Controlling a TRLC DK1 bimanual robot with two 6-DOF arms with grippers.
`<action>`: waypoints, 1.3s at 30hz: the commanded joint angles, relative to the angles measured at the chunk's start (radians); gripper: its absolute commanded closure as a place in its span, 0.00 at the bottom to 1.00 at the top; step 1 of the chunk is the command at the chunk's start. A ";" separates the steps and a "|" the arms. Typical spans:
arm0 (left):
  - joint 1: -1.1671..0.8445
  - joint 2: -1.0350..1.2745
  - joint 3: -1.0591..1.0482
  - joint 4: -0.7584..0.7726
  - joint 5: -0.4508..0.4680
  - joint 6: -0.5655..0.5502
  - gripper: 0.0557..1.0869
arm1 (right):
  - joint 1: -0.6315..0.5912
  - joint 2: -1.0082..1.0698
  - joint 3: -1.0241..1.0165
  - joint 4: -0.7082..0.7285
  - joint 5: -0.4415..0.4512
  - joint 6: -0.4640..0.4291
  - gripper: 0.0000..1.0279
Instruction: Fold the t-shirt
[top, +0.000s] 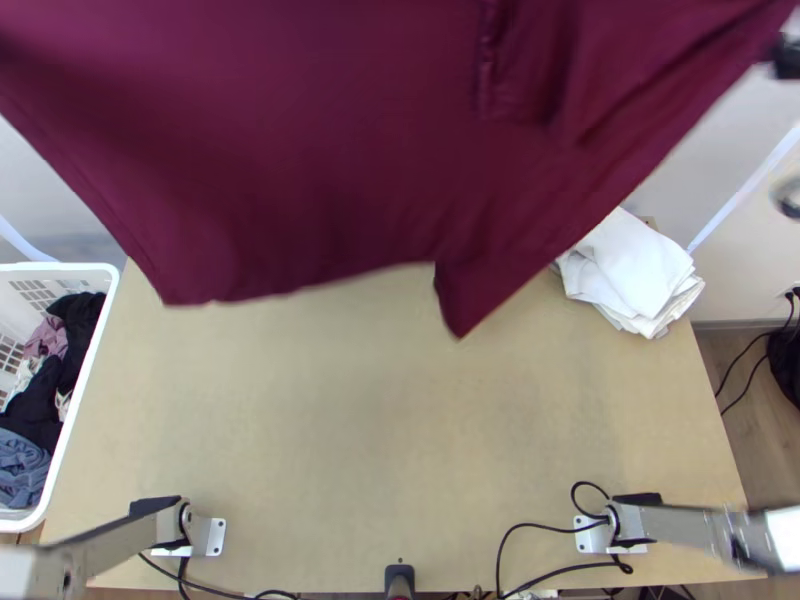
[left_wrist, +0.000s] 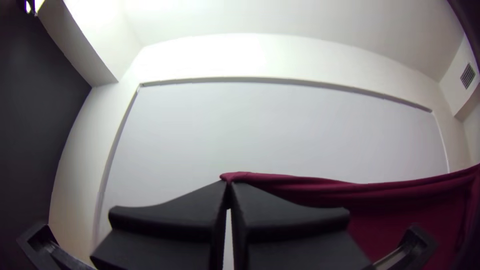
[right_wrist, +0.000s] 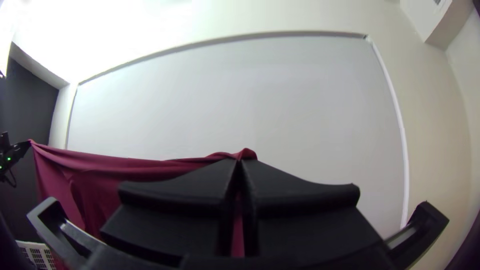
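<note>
The dark red t-shirt (top: 330, 150) hangs stretched across the upper part of the top view, held up between both arms, its lower edge uneven with a pointed corner hanging lower right of centre. In the left wrist view my left gripper (left_wrist: 228, 186) is shut on an upper edge of the t-shirt (left_wrist: 405, 215). My right gripper (right_wrist: 239, 164) is shut on another part of that edge, and the t-shirt (right_wrist: 120, 172) runs from it to the left gripper's tips at the far left of the right wrist view. Which parts of the garment are pinched, I cannot tell.
A folded white cloth pile (top: 630, 275) lies at the table's far right. A white basket (top: 95, 330) with mixed clothes stands beside the table's left edge. Cables (top: 545, 525) run along the near edge of the table (top: 390, 430).
</note>
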 joint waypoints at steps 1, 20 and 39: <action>0.007 -0.146 0.018 0.034 -0.055 -0.010 0.96 | -0.027 -0.146 0.018 -0.028 0.035 -0.018 0.97; 0.001 -0.537 -0.430 -0.083 -0.044 -0.050 0.96 | -0.030 -0.344 -0.214 -0.175 0.040 -0.013 0.97; -0.034 -0.698 -1.657 0.244 0.046 -0.059 0.96 | 0.059 -0.536 -1.690 0.369 0.017 0.130 0.97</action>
